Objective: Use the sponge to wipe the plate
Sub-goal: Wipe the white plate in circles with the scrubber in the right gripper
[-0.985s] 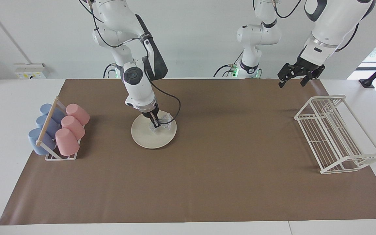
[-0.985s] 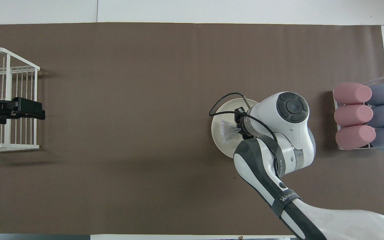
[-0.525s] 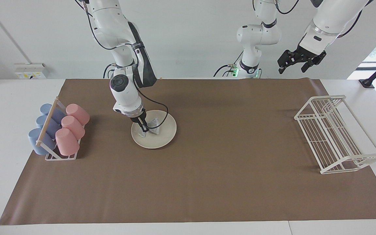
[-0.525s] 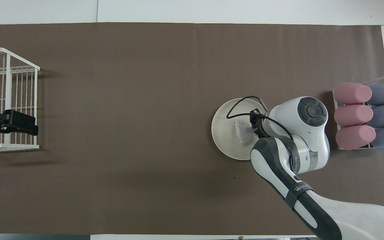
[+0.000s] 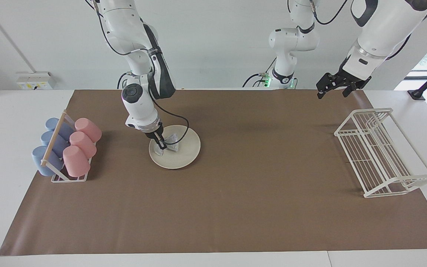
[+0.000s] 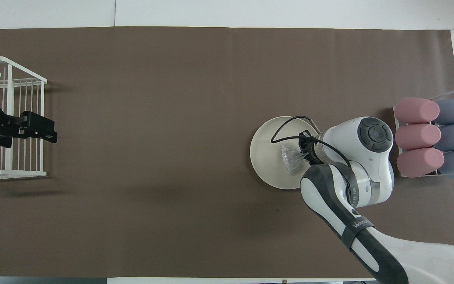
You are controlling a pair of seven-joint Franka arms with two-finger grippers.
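The cream plate (image 5: 184, 155) (image 6: 265, 157) lies flat on the brown mat toward the right arm's end of the table. My right gripper (image 5: 161, 145) (image 6: 304, 152) reaches down onto it, shut on the silvery sponge (image 5: 172, 141) (image 6: 291, 158). The sponge rests against the plate's surface, on the part toward the cup holder. My left gripper (image 5: 331, 95) (image 6: 41, 132) hangs open and empty in the air over the mat's edge beside the white rack, waiting.
A white wire rack (image 5: 380, 155) (image 6: 10, 118) stands at the left arm's end of the mat. A holder with pink and blue cups (image 5: 67, 148) (image 6: 434, 136) sits at the right arm's end, close to the plate. The right arm's black cable loops over the plate.
The right gripper has dragged the sponge across the plate toward the cup holder. The left gripper is about where it was, beside the rack.
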